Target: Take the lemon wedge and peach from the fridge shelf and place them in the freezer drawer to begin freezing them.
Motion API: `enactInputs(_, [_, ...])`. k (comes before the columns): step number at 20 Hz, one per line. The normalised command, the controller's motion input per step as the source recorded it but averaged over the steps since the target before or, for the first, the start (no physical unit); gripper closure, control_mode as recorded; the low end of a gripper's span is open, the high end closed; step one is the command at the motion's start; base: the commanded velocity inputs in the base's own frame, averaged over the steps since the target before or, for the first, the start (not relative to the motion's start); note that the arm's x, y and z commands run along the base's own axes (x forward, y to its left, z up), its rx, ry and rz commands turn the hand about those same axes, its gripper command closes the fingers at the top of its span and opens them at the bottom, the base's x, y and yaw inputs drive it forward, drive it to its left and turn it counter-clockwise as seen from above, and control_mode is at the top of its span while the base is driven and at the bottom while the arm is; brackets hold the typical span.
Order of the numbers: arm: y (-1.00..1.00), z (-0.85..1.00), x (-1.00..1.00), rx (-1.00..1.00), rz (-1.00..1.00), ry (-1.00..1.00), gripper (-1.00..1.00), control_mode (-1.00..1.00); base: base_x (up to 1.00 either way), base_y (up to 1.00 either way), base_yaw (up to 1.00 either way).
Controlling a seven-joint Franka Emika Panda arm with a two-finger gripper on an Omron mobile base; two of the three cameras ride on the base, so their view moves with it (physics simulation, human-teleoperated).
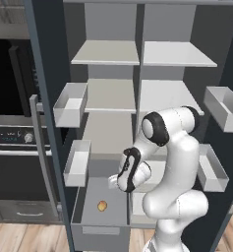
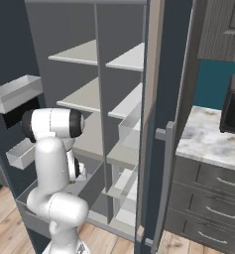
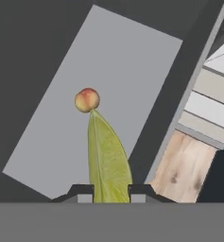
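Observation:
In the hand view my gripper (image 3: 111,189) is shut on the lemon wedge (image 3: 106,156), a long yellow-green pointed sliver that sticks out between the two dark fingertips. Beyond its tip the peach (image 3: 87,100) lies on the flat grey floor of the freezer drawer (image 3: 118,71). From the left base view, the drawer (image 1: 101,230) stands pulled out at the bottom of the cabinet with the peach (image 1: 102,205) inside it. My gripper (image 1: 114,183) hangs just above the drawer's back right part. The off-white fridge shelf boards (image 1: 110,94) are stacked higher up.
White door bins (image 1: 70,104) (image 1: 77,162) hang on the open left door, and more bins (image 1: 225,108) sit on the right door. An oven (image 1: 10,74) stands to the left. A marble counter (image 2: 213,139) lies to the right. Wooden floor (image 3: 179,160) shows beside the drawer.

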Motion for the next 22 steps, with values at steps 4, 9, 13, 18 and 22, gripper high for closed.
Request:
enactInputs(4, [0.36,-0.32,0.3,0.0,0.0,0.09,1.0,-1.0,0.0,0.0,0.0])
enactInputs(9, [0.63,-0.37,0.16,0.0,0.0,0.06,1.0,-1.0,0.0,0.0,0.0])
enactInputs(13, [0.26,-0.54,0.19,-0.01,0.0,0.05,1.0,-1.0,0.0,0.0,0.0])
enactInputs(18, [0.0,-0.8,0.13,-0.01,0.0,0.05,1.0,-1.0,0.0,0.0,0.0])
enactInputs(22, [0.0,-0.68,0.23,0.0,0.0,0.03,1.0,-1.0,0.0,0.0,0.0])
